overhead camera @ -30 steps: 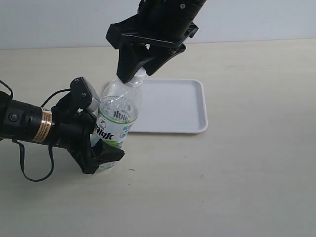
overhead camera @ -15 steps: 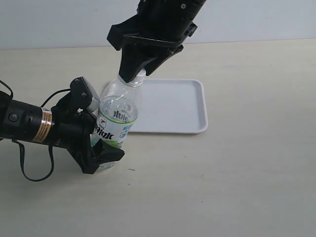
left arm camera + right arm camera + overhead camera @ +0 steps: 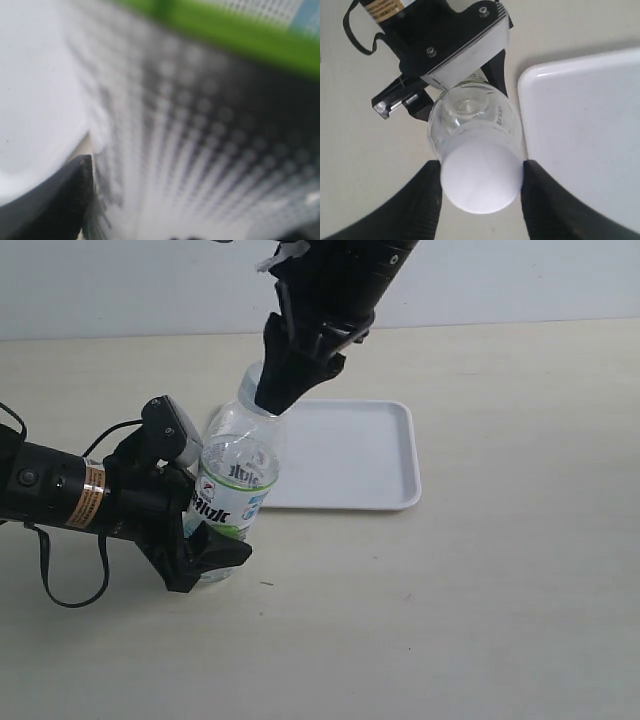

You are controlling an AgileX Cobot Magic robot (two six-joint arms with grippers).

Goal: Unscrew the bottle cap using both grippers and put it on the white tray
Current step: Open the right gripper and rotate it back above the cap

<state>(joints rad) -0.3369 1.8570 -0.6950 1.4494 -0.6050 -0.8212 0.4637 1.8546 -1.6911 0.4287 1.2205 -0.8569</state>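
**Right gripper (image 3: 272, 398) has turned at the wrist and drawn in on the bottle cap (image 3: 481, 175)**

Its two fingers stood splayed wide over the bottle top a second ago. They have since swung round, and from the off-arm camera they now read as one narrow dark wedge. Nothing else has shifted.

The bottle cap is not yet off the neck, at the very top of the bottle (image 3: 235, 475). The right wrist view looks straight down on its white disc, with a black finger pressed against each side. So the jaws are partly drawn in and have hold of the cap. From the off-arm camera the cap itself is partly hidden behind those fingers.

The gripper meets the cap from above, along the bottle's long axis. That axis is not plumb, since the neck leans toward the table's far edge and toward the tray side. I'd judge any twist must turn about that leaning line rather than the vertical.

Lower down, the left gripper (image 3: 212, 525) reaches in from the table's left side. It clamps the bottle across its labelled belly near the base, with its jaws spread to the bottle's width. Its own camera shows only blurred label (image 3: 200, 125), clear dimpled plastic, part of the white tray and one dark fingertip.

The white tray (image 3: 350, 455) lies just beside the bottle, toward the far edge. The right arm is the nearer one to it.
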